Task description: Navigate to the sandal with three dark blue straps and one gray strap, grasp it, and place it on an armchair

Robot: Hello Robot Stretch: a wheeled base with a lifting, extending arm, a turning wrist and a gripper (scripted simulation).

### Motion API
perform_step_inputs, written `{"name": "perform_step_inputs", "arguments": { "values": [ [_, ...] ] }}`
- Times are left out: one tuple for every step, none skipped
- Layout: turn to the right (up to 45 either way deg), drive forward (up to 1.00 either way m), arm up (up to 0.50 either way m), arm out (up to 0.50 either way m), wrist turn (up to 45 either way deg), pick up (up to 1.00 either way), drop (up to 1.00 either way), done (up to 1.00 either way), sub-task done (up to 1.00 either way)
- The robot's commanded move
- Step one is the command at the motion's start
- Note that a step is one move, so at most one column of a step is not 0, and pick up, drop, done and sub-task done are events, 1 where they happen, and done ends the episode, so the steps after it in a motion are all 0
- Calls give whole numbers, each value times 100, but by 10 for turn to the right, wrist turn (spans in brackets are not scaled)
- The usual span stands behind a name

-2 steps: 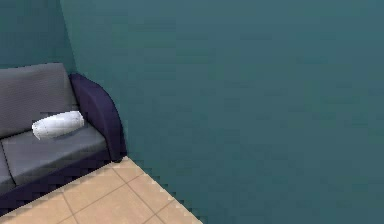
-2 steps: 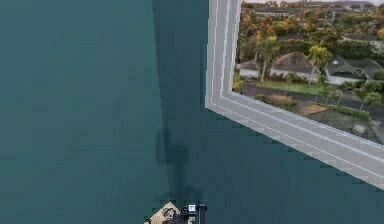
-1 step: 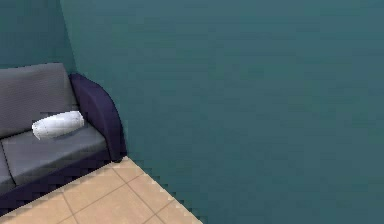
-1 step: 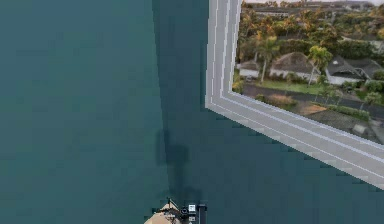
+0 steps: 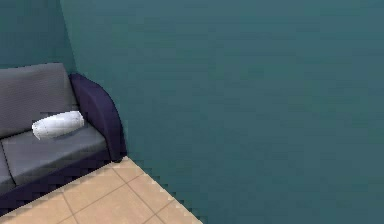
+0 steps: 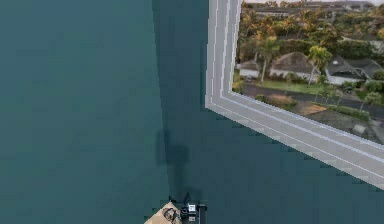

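window point(image 6: 300, 70): pale frame, houses and palms beyond it | teal wall point(image 6: 90, 100): left of and below the window | my gripper point(image 6: 174, 213): well below the window's left edge, against a tan sliver point(image 6: 160, 218) | load: cannot tell whether I hold anything

A teal wall point(image 5: 250, 90), a grey sofa point(image 5: 40, 150) and a window point(image 6: 310, 60) around me.
Ahead I see the sofa at nine o'clock, with a dark purple arm and a white pillow point(image 5: 58, 124) lying on its seat; beige tiled floor point(image 5: 110, 200) at seven o'clock. In my side view, the white-framed window at two o'clock shows houses and palms.
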Motion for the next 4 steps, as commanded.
{"name": "perform_step_inputs", "arguments": {
  "values": [
    [0, 0, -30, 0, 0, 0, 0, 0, 0],
    [0, 0, 0, 0, 0, 100, 0, 0, 0],
    [0, 0, 10, 0, 0, 0, 0, 0, 0],
    [0, 0, 50, 0, 0, 0, 0, 0, 0]
  ]
}}
